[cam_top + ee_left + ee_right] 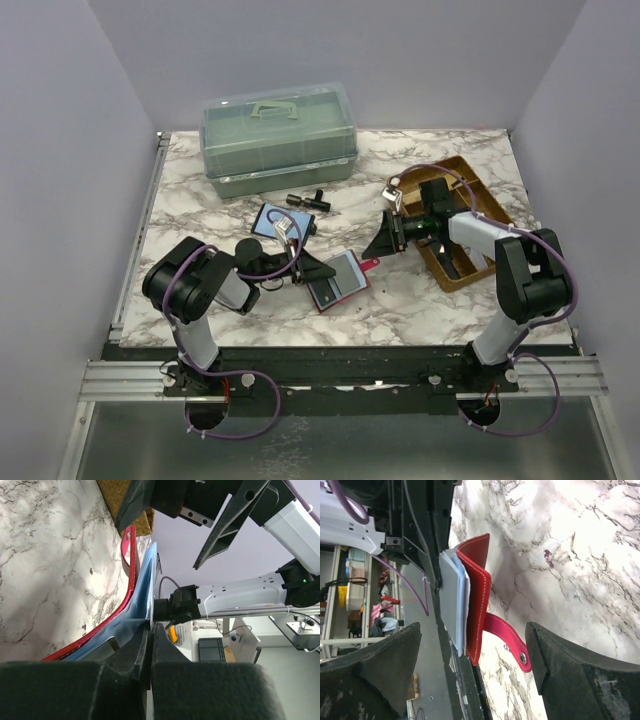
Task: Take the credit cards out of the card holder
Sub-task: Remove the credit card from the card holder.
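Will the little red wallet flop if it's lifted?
Probably somewhat: the red folding card holder curves where the left tool pinches it, and its red strap tab bends away. It is likely light, since one pinched edge keeps it raised.

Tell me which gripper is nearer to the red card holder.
Left. The left gripper is shut on the card holder at its edge; the right gripper hangs open just off to its right, not touching it.

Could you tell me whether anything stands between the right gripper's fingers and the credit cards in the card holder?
Nothing visible does. In the right wrist view the credit cards poke from the card holder, ahead between the fingers of the open right gripper. The left gripper grips the holder.
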`<action>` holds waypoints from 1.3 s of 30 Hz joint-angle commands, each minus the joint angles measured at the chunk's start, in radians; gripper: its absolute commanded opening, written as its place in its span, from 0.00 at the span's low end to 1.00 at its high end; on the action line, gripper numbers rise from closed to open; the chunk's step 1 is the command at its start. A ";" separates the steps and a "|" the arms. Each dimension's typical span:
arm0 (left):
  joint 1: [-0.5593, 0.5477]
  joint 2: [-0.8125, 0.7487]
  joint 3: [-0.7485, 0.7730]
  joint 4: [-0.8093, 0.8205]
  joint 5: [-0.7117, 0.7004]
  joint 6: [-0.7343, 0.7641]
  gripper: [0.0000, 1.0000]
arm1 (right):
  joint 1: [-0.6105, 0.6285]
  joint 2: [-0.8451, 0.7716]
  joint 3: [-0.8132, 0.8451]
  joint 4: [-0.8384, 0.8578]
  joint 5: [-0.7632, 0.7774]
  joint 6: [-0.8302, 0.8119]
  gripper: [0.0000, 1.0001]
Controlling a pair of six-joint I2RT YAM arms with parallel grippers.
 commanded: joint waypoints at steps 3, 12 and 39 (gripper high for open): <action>0.002 -0.026 0.048 0.021 0.071 0.024 0.00 | 0.025 0.044 0.050 -0.108 0.043 -0.093 0.92; 0.001 -0.030 0.067 0.022 0.093 0.019 0.00 | 0.078 0.065 0.040 -0.036 -0.145 -0.017 0.89; 0.001 -0.014 0.068 0.130 0.112 -0.038 0.00 | 0.078 0.087 0.017 0.116 -0.243 0.158 0.22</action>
